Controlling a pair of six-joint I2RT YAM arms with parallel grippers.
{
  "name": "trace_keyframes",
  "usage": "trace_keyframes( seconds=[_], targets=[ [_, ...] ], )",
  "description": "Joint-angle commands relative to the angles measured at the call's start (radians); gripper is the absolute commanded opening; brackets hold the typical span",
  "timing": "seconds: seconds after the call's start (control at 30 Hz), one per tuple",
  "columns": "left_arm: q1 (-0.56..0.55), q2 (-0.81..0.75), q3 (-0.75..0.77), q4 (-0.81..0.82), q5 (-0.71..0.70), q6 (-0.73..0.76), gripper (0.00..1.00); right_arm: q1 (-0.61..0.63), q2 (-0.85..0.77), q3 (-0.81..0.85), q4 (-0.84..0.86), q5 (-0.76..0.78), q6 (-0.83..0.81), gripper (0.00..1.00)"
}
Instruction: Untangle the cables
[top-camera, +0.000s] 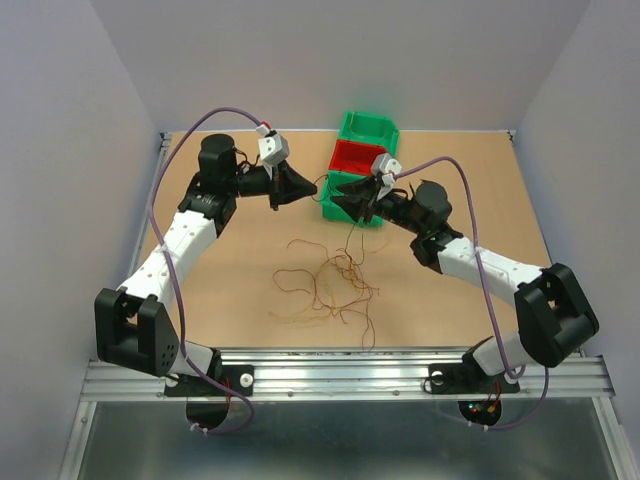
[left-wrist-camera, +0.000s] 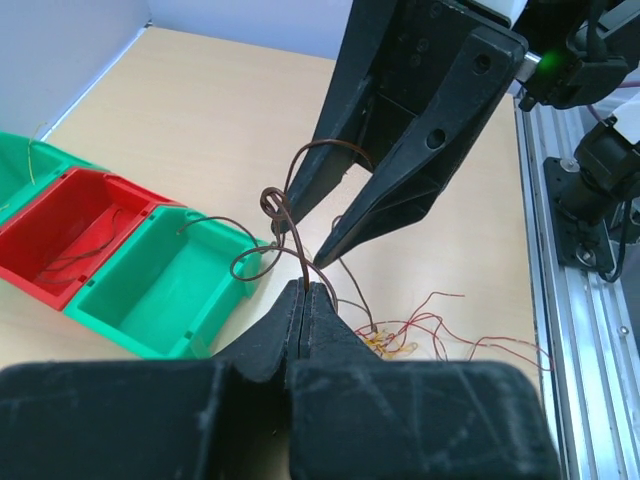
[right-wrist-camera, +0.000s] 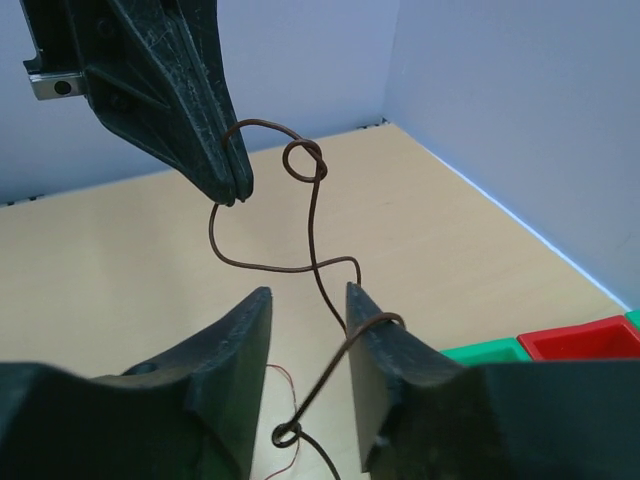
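Beside the row of bins (top-camera: 366, 130), at its end nearest the arms, the two grippers face each other in the air with one brown cable (right-wrist-camera: 312, 215) strung between them. The left gripper (left-wrist-camera: 303, 290) has its fingers pressed together partway along that cable, which rises out of the closed tips. A little way along the strand sits a small knot (right-wrist-camera: 303, 160), hanging free between the two grippers. The right gripper (right-wrist-camera: 305, 295) has its fingers apart. The same brown strand runs down through the gap and curls over one finger, resting against it rather than being clamped. The other cables (top-camera: 335, 285) lie in a loose curly heap on the table (top-camera: 470, 210), nearer the arm bases than the bins and well apart from them, and the lifted strand trails down toward that heap. The step in hand looks like working one cable out of the heap and loosening its knot. The next move probably calls for the right fingers to close on the strand just below the knot, then draw gently away from the left gripper. A hard pull could tighten the loop instead of opening it, or drag the heap along toward the bins.
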Motion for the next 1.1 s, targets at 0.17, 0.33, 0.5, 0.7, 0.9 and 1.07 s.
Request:
trace_keyframes(
  seconds=[0.17, 0.33, 0.5, 0.7, 0.9, 1.07],
  targets=[
    [0.000, -0.006, 0.061, -0.016, 0.055, 0.019, 0.00, -0.005, 0.017, 0.004, 0.104, -0.002, -0.068, 0.59],
    [-0.004, 0.005, 0.071, -0.041, 0.058, 0.029, 0.00, -0.006, 0.045, 0.016, 0.134, -0.009, -0.088, 0.68],
    [-0.014, 0.025, 0.088, -0.074, 0.067, 0.041, 0.00, -0.005, 0.091, 0.045, 0.156, -0.017, -0.102, 0.75],
    [-0.029, 0.052, 0.116, -0.122, 0.061, 0.062, 0.00, -0.002, 0.127, 0.079, 0.205, -0.068, -0.116, 0.79],
    [-0.041, 0.103, 0.156, -0.170, 0.068, 0.079, 0.00, 0.011, 0.161, 0.085, 0.289, -0.077, -0.137, 0.79],
    [-0.044, 0.146, 0.183, -0.222, 0.085, 0.081, 0.00, 0.032, 0.170, 0.081, 0.355, -0.056, -0.163, 0.71]
  ],
)
